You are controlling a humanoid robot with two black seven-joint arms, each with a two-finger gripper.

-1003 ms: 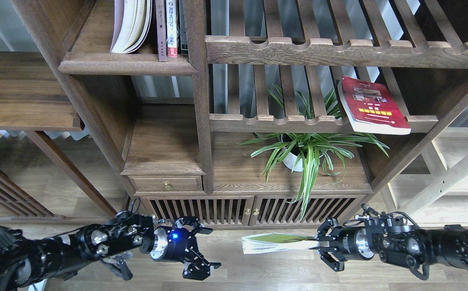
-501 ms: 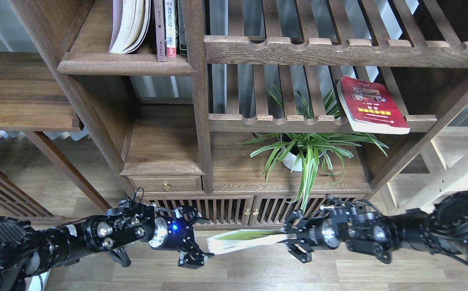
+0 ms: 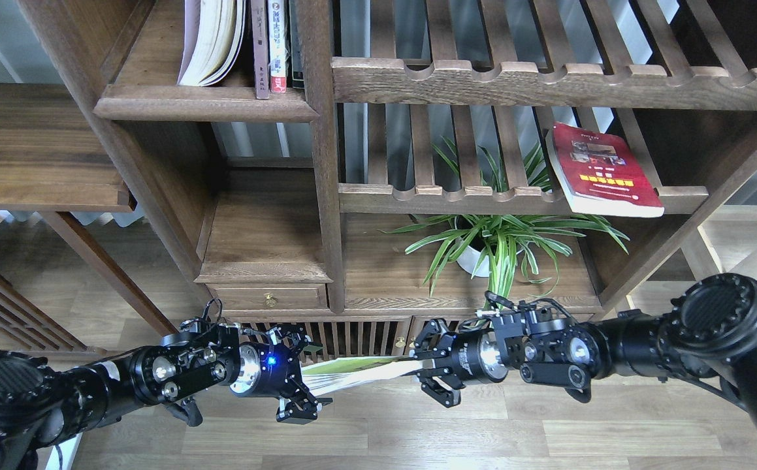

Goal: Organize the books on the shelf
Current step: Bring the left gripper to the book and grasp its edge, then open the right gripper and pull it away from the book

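**Yellow-green book passes between the two grippers**

The right arm has closed toward the middle since a second ago: the right gripper (image 3: 432, 373) has carried the yellow-green book (image 3: 352, 373) leftward, and the book's free end now reaches into the left gripper (image 3: 300, 385), where earlier a wide gap lay between them.

Head view: the right gripper pinches the book's near end, with fingers above and below the edge. The left gripper's fingers straddle the other end, one above and one below, but they are still open and have not pressed onto the book. The book hangs flat between the two hands, low before the slatted cabinet doors (image 3: 352, 336), its cream page edges fanned and sagging a little.

That sag suggests a floppy softcover, thin and fairly light; held by one corner it would droop and may slide. A hold nearer the spine, deep between the fingers, looks safer than a grip on loose pages.

Far above the left gripper, the pale white-lavender book (image 3: 211, 42) leans on the dark wooden shelf (image 3: 205, 104), beside slim volumes (image 3: 277, 46). Up and to the right of the right gripper, the red book (image 3: 603, 171) lies on a slatted rack (image 3: 443, 196), over a spider plant (image 3: 496, 245).
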